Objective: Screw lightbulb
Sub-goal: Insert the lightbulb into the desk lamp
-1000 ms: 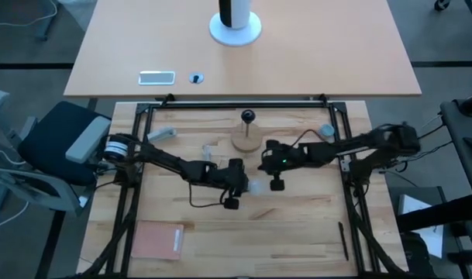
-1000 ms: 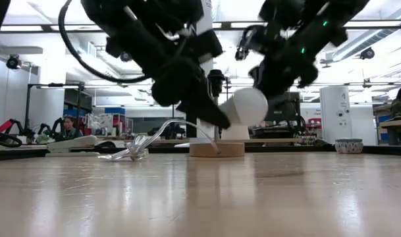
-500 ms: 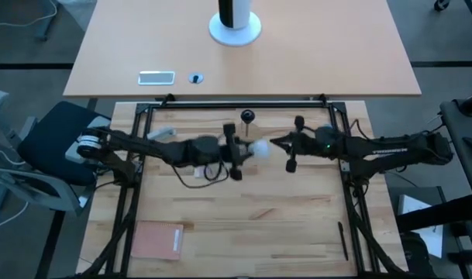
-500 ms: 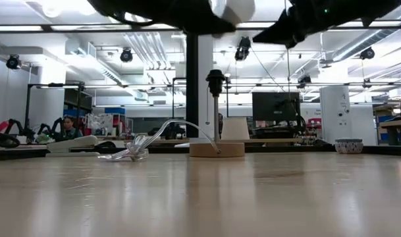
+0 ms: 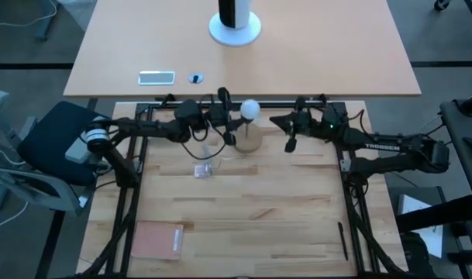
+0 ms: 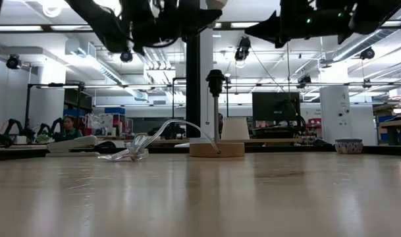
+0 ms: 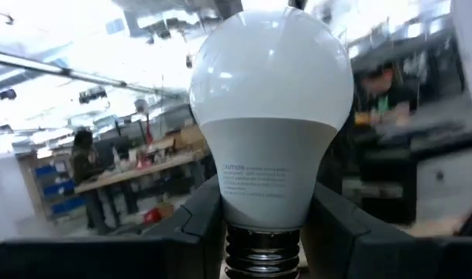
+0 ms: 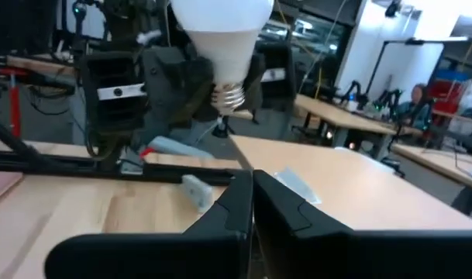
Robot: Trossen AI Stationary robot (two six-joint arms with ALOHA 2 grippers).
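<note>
Left gripper (image 7: 259,225) grips lightbulb (image 7: 271,101) (globe up); right idle.

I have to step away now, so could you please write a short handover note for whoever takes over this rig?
Left gripper: shut on the lightbulb, held by its base in the air above the socket stand.
Right gripper: shut, empty, waiting in the air to the right of the stand.
Done: bulb picked up and carried over the stand.
Left: lower the bulb into the socket and screw it in.

The right tool (image 8: 252,203) has its fingers pressed together above the wooden table (image 8: 80,213). Beyond it, the left tool (image 8: 191,81) grips the bulb (image 8: 220,31) by its screw base, globe up.
</note>
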